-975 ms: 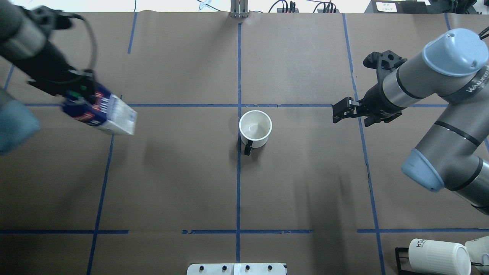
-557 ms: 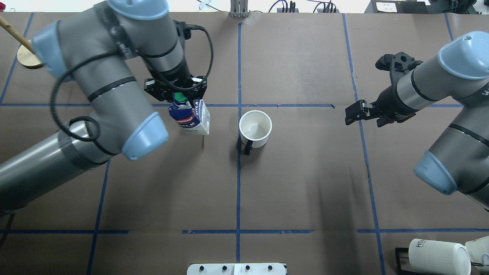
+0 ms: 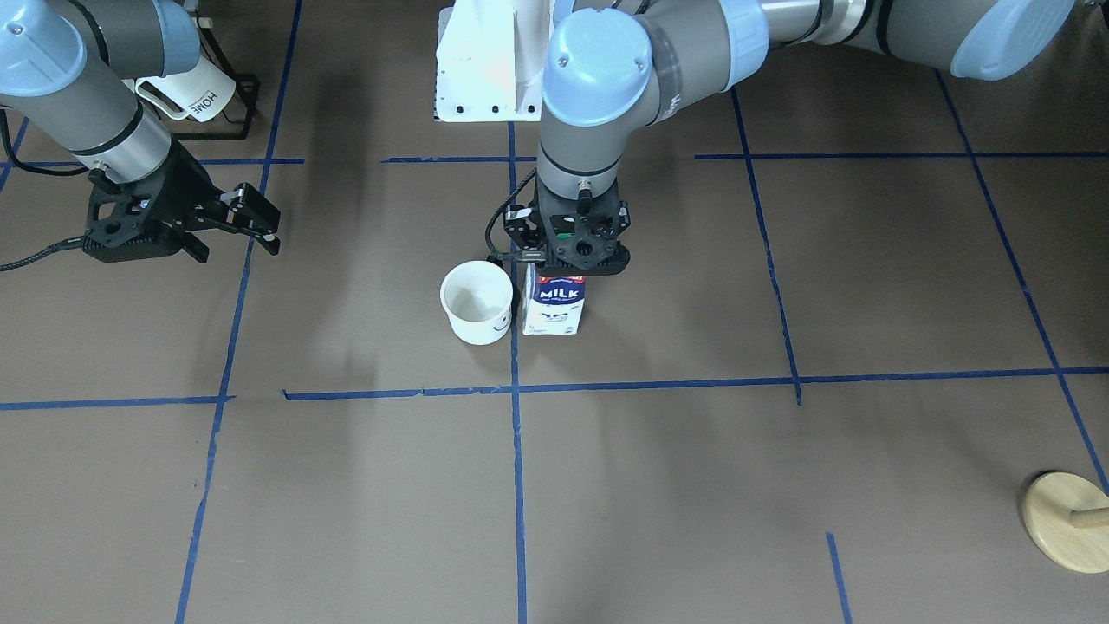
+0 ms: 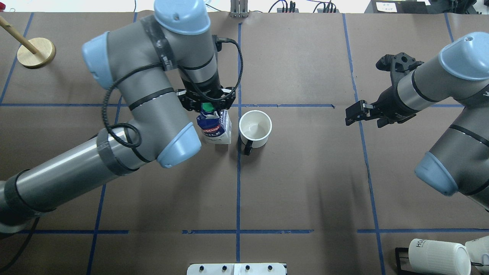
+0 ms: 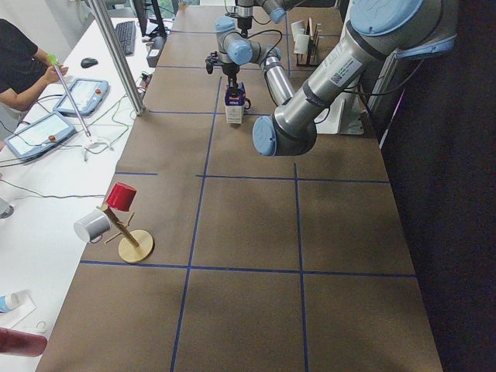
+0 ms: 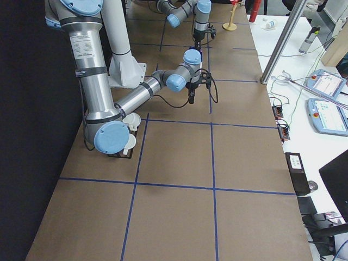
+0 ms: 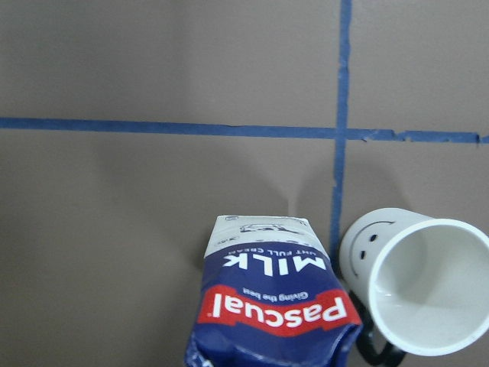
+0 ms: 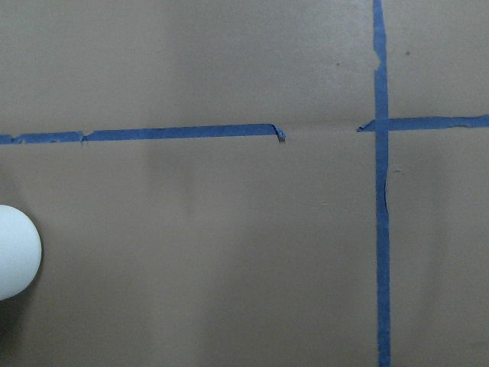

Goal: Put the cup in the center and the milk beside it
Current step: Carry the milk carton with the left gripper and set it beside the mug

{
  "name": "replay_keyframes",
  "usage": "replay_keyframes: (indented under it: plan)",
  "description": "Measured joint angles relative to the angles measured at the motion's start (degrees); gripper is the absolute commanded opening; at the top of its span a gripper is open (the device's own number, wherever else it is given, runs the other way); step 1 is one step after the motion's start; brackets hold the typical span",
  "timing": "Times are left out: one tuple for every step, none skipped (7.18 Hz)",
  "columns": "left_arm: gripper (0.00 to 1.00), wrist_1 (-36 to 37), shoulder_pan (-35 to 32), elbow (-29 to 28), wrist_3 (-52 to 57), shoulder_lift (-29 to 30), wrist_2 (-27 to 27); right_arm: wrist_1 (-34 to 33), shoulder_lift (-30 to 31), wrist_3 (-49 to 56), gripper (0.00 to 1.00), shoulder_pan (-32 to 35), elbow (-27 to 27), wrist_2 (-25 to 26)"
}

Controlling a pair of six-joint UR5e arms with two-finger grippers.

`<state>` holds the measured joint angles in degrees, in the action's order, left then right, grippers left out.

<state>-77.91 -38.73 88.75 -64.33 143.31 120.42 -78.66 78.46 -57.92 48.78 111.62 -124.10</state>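
Note:
The cup [image 4: 255, 128], a white mug with a black handle and a smiley face, stands upright just right of the middle blue tape line [image 4: 238, 179]. It also shows in the front view [image 3: 476, 302] and the left wrist view [image 7: 416, 283]. The milk [image 4: 216, 130] is upright close to the cup's left, across the tape line; its base is at or just above the paper [image 3: 554, 303]. My left gripper [image 4: 207, 107] is shut on the carton's top from above. My right gripper [image 4: 349, 115] is open and empty, well to the cup's right.
Ribbed white "HOME" mugs [image 4: 439, 256] lie on a black rack at the near right corner. A wooden mug stand [image 4: 36, 53] is at the far left. The robot's white base plate [image 4: 237, 269] sits at the near edge.
My left arm has swung in from the far left, carrying the milk upright to just left of the cup. My right gripper drew back slightly to the right. The cup has not moved.

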Motion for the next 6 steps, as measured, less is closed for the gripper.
replay_keyframes:
  plan:
    - [0.13,-0.6,0.1,-0.7,-0.4,0.3,0.0,0.0,0.0,-0.1,1.00,0.0,0.0,0.0]
    - [0.42,-0.8,0.2,-0.9,-0.6,0.4,-0.1,0.0,0.0,-0.1,1.00,-0.1,-0.1,0.1]
    - [0.96,-0.9,0.2,-1.0,-0.7,0.4,-0.1,0.0,0.0,-0.2,1.00,-0.1,-0.2,0.1]
    - [0.99,-0.9,0.2,-1.0,-0.7,0.4,-0.1,0.0,0.0,-0.2,1.00,-0.1,-0.3,0.1]
    - [1.00,-0.8,0.2,-0.9,-0.8,0.4,-0.2,0.0,-0.1,-0.2,1.00,-0.2,-0.3,0.1]
    - [1.00,-0.6,0.2,-0.5,-1.2,0.4,-0.2,0.0,-0.1,-0.1,1.00,-0.2,-0.4,0.1]
